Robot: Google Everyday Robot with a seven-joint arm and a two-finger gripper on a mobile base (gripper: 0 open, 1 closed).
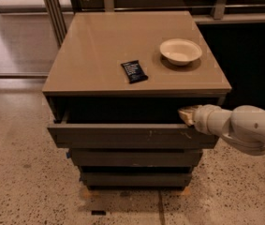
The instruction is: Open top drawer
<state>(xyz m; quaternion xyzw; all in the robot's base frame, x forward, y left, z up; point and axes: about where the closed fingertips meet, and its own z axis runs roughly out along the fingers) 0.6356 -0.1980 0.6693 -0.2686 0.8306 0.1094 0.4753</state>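
The top drawer [122, 136] is the widest dark grey front under the tan cabinet top, with small pale scratches right of centre. It stands pulled out, with a dark gap above it. My gripper [186, 116] is at the drawer's upper right edge, its pale tip reaching into the gap over the front panel. The white arm [244, 128] comes in from the right.
A white bowl [180, 51] and a small black packet [134, 71] lie on the cabinet top [94, 46]. Two narrower grey drawers [134, 158] sit below. Speckled floor lies in front; metal poles [52, 8] and a railing stand behind.
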